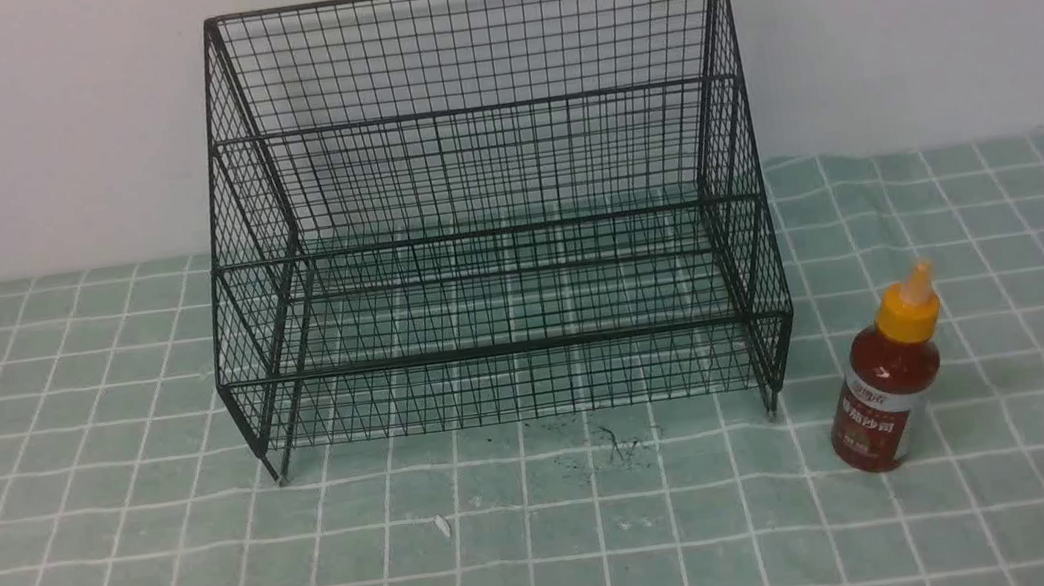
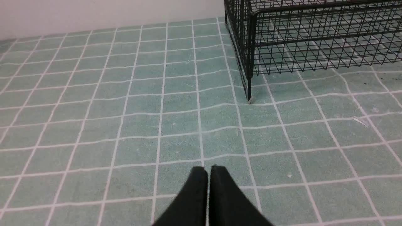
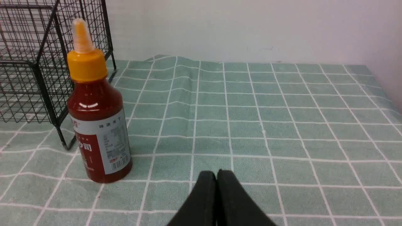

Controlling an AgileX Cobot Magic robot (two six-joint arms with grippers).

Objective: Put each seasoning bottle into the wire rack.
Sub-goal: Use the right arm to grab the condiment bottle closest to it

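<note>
Wall: plain, pale grey-white (image 1: 930, 17), rising behind the far edge of the cloth
Cloth: muted green (image 1: 115, 568), crossed by white grid lines, some wavy, with soft wrinkles
Far edge of cloth just right of the rack: slightly raised and rippled
Marks: dark specks (image 1: 618, 447) near the middle of the cloth, a small whitish scrap (image 1: 443, 525) closer to the near edge
Light: soft, dim, even
</note>
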